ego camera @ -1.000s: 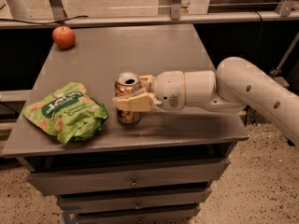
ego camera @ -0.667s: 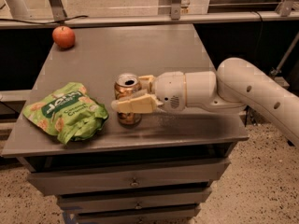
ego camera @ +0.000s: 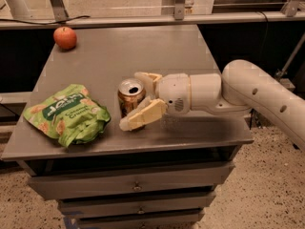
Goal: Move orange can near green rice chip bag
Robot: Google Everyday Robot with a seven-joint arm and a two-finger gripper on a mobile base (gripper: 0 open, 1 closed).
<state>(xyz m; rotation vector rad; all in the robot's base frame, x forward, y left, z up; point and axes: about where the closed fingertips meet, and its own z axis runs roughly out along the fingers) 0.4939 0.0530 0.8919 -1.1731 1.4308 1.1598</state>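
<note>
Near the front edge of the grey worktop (ego camera: 190, 51) stands the orange can (ego camera: 130, 97), upright, its copper-orange body topped by a silver lid with a dark opening (the pull-tab side faces up toward the camera). Just to its left, with a narrow strip of bare surface between them, lies the green rice chip bag (ego camera: 66, 113), a crumpled bright green packet with a darker band, white lettering and pale round chips printed on it; it is far wider than the can.

From the right, the white arm (ego camera: 257, 92) reaches in low over the worktop. Its gripper (ego camera: 132, 100) is spread wide around the can, one cream finger slanting across the can's lower front, the other behind its right rim; whether either pad presses the metal cannot be told. A red apple (ego camera: 65, 37) sits at the far left corner, well apart from everything else.
</note>
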